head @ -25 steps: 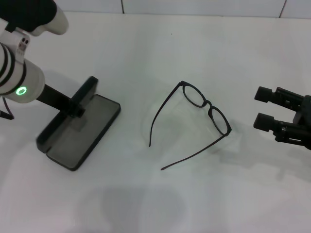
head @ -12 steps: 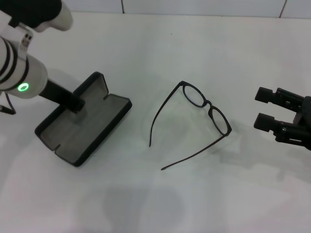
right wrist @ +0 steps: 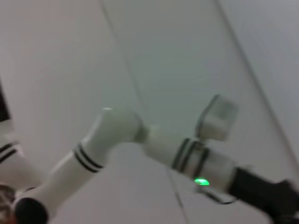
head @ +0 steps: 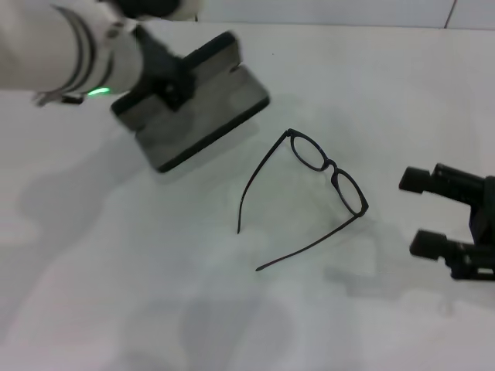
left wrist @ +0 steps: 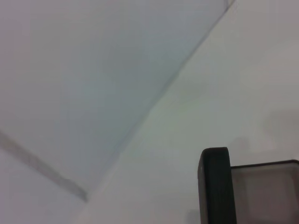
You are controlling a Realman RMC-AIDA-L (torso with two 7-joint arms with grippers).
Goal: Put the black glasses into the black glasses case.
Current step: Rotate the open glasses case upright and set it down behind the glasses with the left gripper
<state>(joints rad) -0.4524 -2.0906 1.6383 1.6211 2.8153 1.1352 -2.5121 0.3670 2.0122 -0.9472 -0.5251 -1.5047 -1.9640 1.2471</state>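
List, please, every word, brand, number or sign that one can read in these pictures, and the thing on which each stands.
None can be read.
The black glasses case, held open above the table by the left tool: no lettering shows.
The black glasses: no mark visible on the frame.
The right tool: no label visible.

The black glasses (head: pixel 309 193) lie open on the white surface (head: pixel 116 294) with bare surface on every side of them, widest on their near and left sides. The open black glasses case (head: pixel 197 104), held up by the left gripper (head: pixel 166 81), hangs just beyond their far-left side. The right gripper (head: pixel 433 212), fingers spread, stands near their right side.
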